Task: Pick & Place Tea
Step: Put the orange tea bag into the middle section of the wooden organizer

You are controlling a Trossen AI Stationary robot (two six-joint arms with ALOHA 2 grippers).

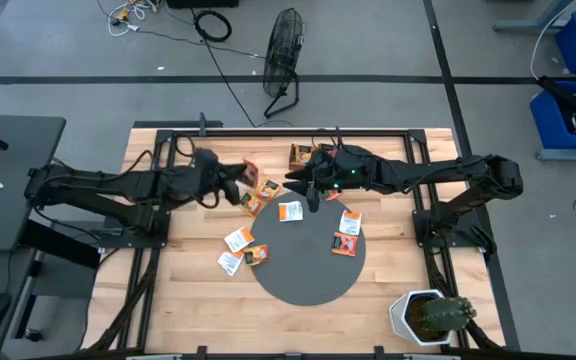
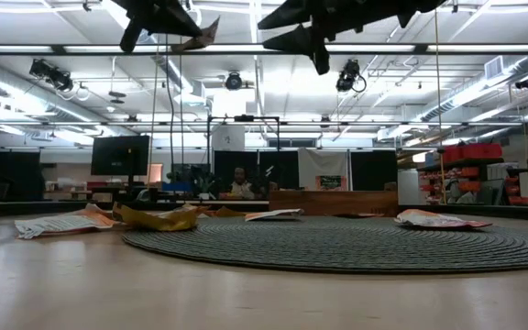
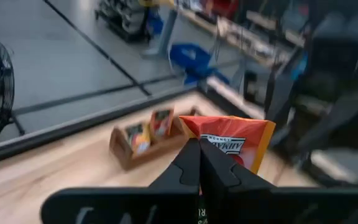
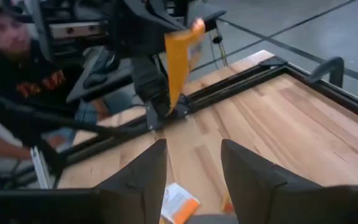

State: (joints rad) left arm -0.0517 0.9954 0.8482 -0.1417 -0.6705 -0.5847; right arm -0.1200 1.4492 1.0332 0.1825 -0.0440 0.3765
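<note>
An orange-red tea sachet (image 3: 234, 147) hangs pinched in the left gripper (image 3: 199, 163), its fingers clamped shut on it — held above the wood, at about ten o'clock from the round dark mat (image 1: 308, 285). Other sachets (image 1: 290, 211) lie scattered on the mat and the wood beside it. The wooden tray (image 3: 146, 140) sits at twelve o'clock. The right gripper (image 4: 193, 167) hovers over the mat's far rim — fingers apart, holding nothing.
</note>
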